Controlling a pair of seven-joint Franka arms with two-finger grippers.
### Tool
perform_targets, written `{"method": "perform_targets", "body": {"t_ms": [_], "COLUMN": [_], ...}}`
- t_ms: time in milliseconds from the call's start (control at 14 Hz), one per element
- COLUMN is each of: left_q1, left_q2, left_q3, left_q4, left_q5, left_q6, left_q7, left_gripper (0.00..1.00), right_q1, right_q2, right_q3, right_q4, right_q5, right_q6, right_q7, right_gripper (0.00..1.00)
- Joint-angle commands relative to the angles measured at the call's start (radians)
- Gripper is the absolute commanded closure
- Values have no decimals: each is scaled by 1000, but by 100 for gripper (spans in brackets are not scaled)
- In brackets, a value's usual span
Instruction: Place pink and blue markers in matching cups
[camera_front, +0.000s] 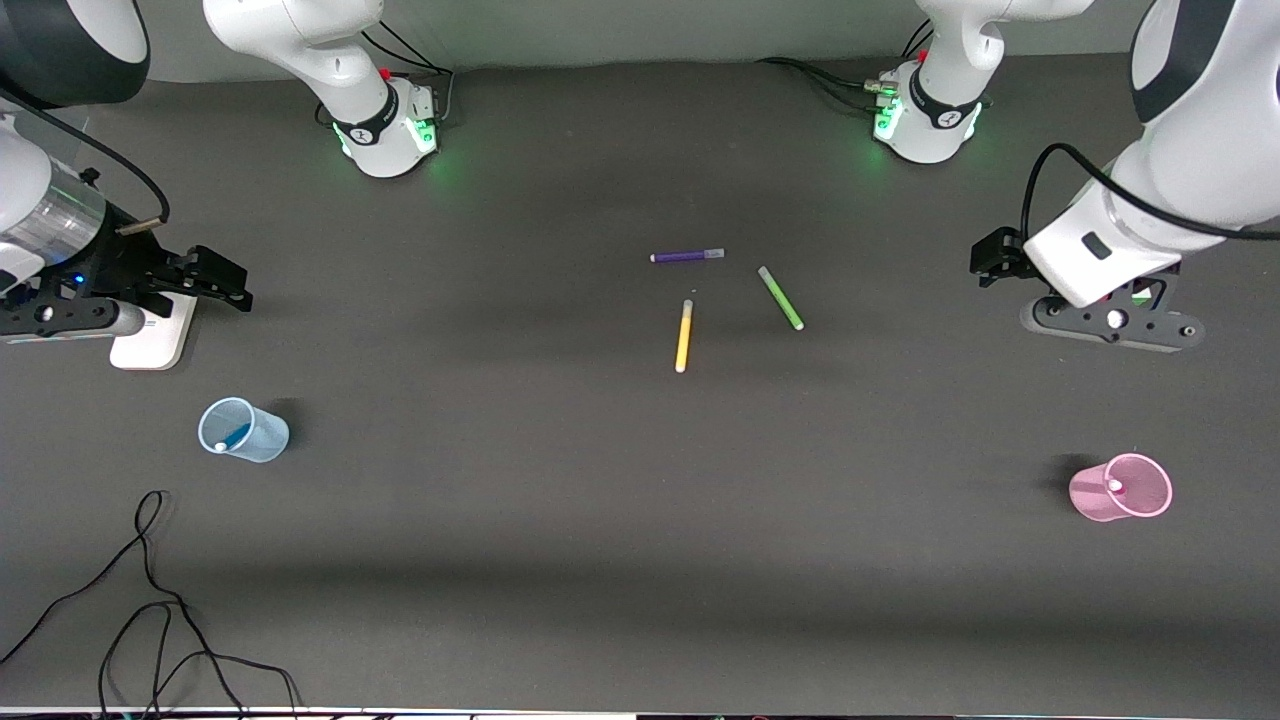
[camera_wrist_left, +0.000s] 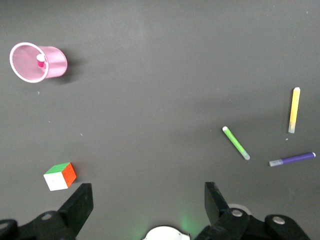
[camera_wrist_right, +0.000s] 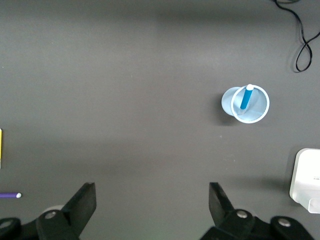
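The pale blue cup (camera_front: 262, 437) stands toward the right arm's end of the table with the blue marker (camera_front: 232, 438) inside it. The right wrist view shows the same cup (camera_wrist_right: 227, 103) and marker (camera_wrist_right: 245, 98). The pink cup (camera_front: 1088, 493) stands toward the left arm's end with the pink marker (camera_front: 1114, 486) inside it, and both cup (camera_wrist_left: 56, 63) and marker (camera_wrist_left: 41, 60) show in the left wrist view. My right gripper (camera_wrist_right: 152, 200) is open and empty above the table, apart from the blue cup. My left gripper (camera_wrist_left: 148, 197) is open and empty, apart from the pink cup.
A purple pen (camera_front: 687, 256), a yellow pen (camera_front: 684, 336) and a green pen (camera_front: 781, 298) lie mid-table. A colour cube (camera_wrist_left: 60, 176) lies near my left gripper. A white block (camera_front: 155, 340) sits under my right arm. A black cable (camera_front: 150, 600) lies at the table's near edge.
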Motion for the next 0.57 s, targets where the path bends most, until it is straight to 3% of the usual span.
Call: {"method": "perform_targets", "body": {"t_ms": [0, 214, 500], "left_q1": [-2, 0, 13], "left_q2": [-129, -130, -50], "left_q3": [9, 12, 11], "left_q4": [-156, -159, -60], "left_q5": [14, 15, 14], "left_q6": [144, 179, 87], "left_q7": [-20, -17, -20], "left_gripper": [1, 0, 0], "right_q1": [-19, -19, -21], "right_q2": [-7, -8, -7], "right_q3": [14, 9, 6], "right_q4": [2, 5, 4], "right_q5": [-8, -6, -3], "right_q6": [-13, -13, -13], "right_q7": [-12, -8, -8], "right_gripper": [0, 0, 0]}}
